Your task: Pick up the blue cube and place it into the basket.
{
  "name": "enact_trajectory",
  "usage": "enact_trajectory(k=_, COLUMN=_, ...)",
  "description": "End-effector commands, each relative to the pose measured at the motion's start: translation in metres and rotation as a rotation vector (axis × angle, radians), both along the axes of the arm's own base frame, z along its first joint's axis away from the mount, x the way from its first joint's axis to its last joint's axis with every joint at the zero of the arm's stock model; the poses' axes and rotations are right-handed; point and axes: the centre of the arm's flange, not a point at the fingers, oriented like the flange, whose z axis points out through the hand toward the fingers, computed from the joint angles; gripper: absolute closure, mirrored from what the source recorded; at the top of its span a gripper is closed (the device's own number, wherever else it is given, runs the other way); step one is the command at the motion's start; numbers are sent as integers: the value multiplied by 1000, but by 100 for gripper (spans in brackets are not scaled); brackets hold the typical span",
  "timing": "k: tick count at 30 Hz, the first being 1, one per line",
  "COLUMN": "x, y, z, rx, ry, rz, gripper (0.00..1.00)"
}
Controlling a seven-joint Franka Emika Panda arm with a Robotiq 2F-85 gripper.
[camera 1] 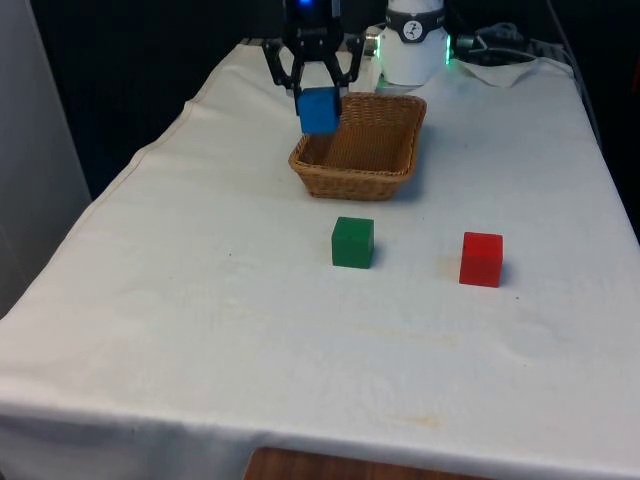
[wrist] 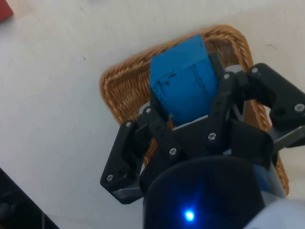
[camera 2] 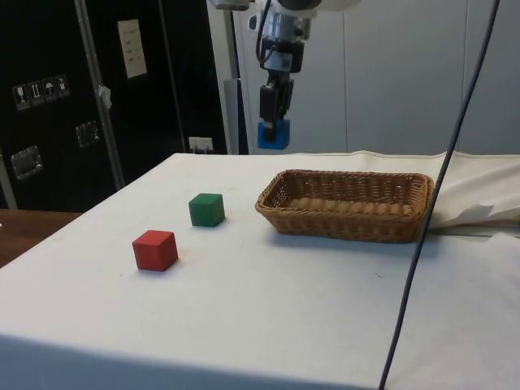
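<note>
Blue cube (camera 1: pixel 320 110) and its whereabouts come last, since it is the smallest piece of the scene. Largest is the white-clothed table (camera 1: pixel 200 330), spread well below the gripper (camera 1: pixel 319 88). Next, the wicker basket (camera 1: pixel 362 150) sits under the gripper; in the wrist view its woven end (wrist: pixel 125 90) lies directly beneath the fingers, though from the side view the gripper (camera 2: pixel 275 122) seems to hang just outside the basket's near end (camera 2: pixel 280 199), so whether it is truly over the rim is hard to say. Nearer the front camera than the gripper, and well apart from it, stand a green cube (camera 1: pixel 353 242) and a red cube (camera 1: pixel 482 259) (each alone on the cloth). The gripper's black fingers (wrist: pixel 228 90) are closed against opposite faces of the blue cube (wrist: pixel 183 81), which hangs raised in the air, clear of basket and table.
</note>
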Motion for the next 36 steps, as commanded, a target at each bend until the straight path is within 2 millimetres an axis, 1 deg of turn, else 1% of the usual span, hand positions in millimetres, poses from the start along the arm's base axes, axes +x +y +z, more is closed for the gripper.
enact_trajectory(k=1, x=-3, y=1, z=0, rx=-12, ry=-2, rz=-3, gripper=100)
enact_trajectory(k=9, x=-22, y=10, z=0, rx=2, ry=2, rz=6, gripper=100)
enact_trajectory(k=10, x=-21, y=10, z=0, rx=16, ry=5, rz=10, gripper=100)
enact_trajectory(k=17, x=-38, y=17, z=-1, rx=15, ry=7, rz=13, gripper=100)
enact_trajectory(k=18, x=-40, y=18, z=-1, rx=17, ry=8, rz=13, gripper=100)
enact_trajectory(k=19, x=-37, y=17, z=0, rx=28, ry=10, rz=17, gripper=100)
enact_trajectory(k=25, x=-54, y=23, z=-3, rx=26, ry=14, rz=20, gripper=100)
enact_trajectory(k=28, x=-55, y=24, z=-2, rx=41, ry=17, rz=23, gripper=100)
enact_trajectory(k=31, x=-63, y=24, z=-5, rx=29, ry=23, rz=26, gripper=100)
enact_trajectory(k=35, x=-66, y=23, z=-9, rx=27, ry=34, rz=30, gripper=100)
enact_trajectory(k=36, x=-65, y=26, z=-7, rx=40, ry=31, rz=34, gripper=100)
